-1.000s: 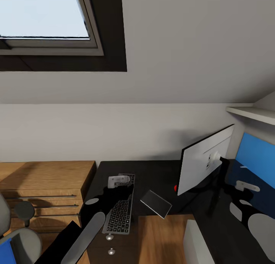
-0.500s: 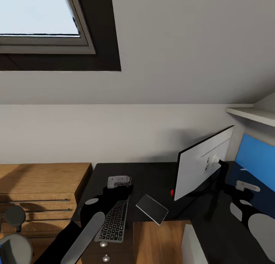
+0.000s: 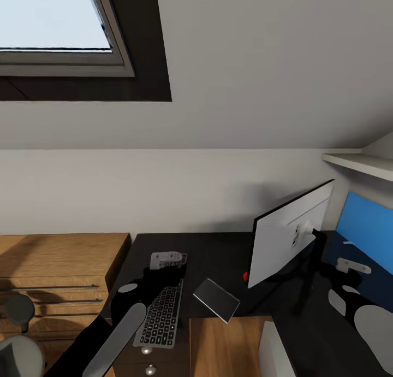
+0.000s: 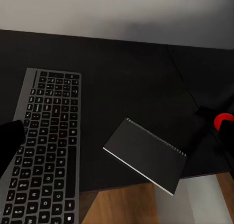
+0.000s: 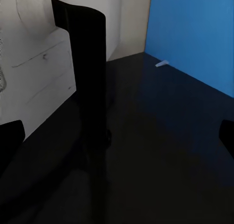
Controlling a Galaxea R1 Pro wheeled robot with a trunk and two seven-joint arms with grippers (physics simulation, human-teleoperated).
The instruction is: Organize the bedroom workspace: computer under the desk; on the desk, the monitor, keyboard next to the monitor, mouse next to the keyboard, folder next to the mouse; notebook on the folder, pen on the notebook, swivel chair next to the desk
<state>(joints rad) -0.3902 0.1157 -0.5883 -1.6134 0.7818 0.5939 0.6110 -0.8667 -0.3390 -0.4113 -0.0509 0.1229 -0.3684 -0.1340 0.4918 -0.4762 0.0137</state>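
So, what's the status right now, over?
Left gripper open, over slim grey black-keyed keyboard on glossy black desk. Right gripper open, by black monitor stand. Dark spiral notebook overhangs desk edge beside keyboard.

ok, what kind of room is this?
Likely an attic bedroom or home office: a skylight set in a sloped ceiling, a glossy black desk carrying a keyboard and monitor, with wooden drawer cabinets alongside.
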